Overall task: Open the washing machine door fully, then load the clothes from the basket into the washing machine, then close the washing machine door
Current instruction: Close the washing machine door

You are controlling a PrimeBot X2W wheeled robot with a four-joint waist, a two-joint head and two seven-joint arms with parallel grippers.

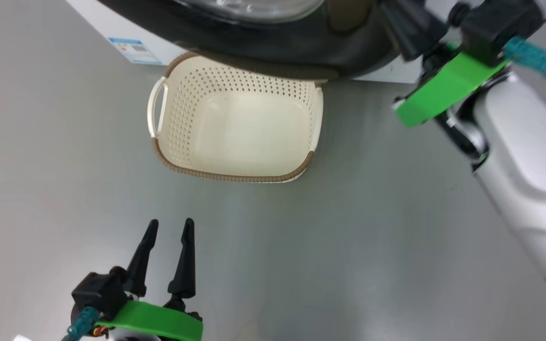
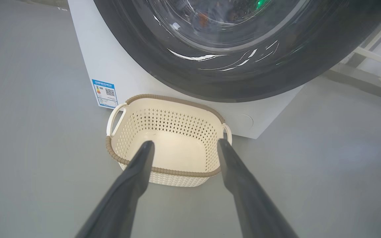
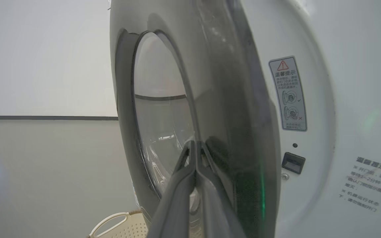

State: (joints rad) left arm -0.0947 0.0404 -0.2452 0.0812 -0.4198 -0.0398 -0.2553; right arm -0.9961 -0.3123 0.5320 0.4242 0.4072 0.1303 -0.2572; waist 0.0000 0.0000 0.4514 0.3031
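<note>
- The washing machine door [image 2: 164,62] leans out over the far end of the basket [image 2: 177,172], and its wide glossy black rim overhangs the brown woven-look edge.
- The basket stands on the smooth grey floor [image 1: 372,237], close against the white washing machine [image 2: 111,56].
- On the machine's front, a blue sticker [image 2: 104,93] sits to one side of the basket and a round flap [image 2: 242,121] to the other.
- The basket is cream plastic, rectangular with rounded corners. Its sides are pierced with small diamond holes, it has two white loop handles, and its smooth bottom lies bare.
- Through the bulging clear glass show dim blue and orange-brown patches [image 2: 207,16], too blurred to identify.
- The left claw [image 1: 170,222] hangs over the floor on the basket's near side, apart from it. Its long, dark, tapering fingers are spread and grip nothing.
- The right claw [image 3: 194,145] has its fingers pressed together, with the tips at the door's shiny outer face, meeting their own reflection.
- Past the door's edge, the dished white front carries a warning label [image 3: 288,93] and a dark latch slot [image 3: 293,162].
- A pale forearm [image 1: 524,156] with a green bracket [image 1: 443,85] reaches up at the right.
</note>
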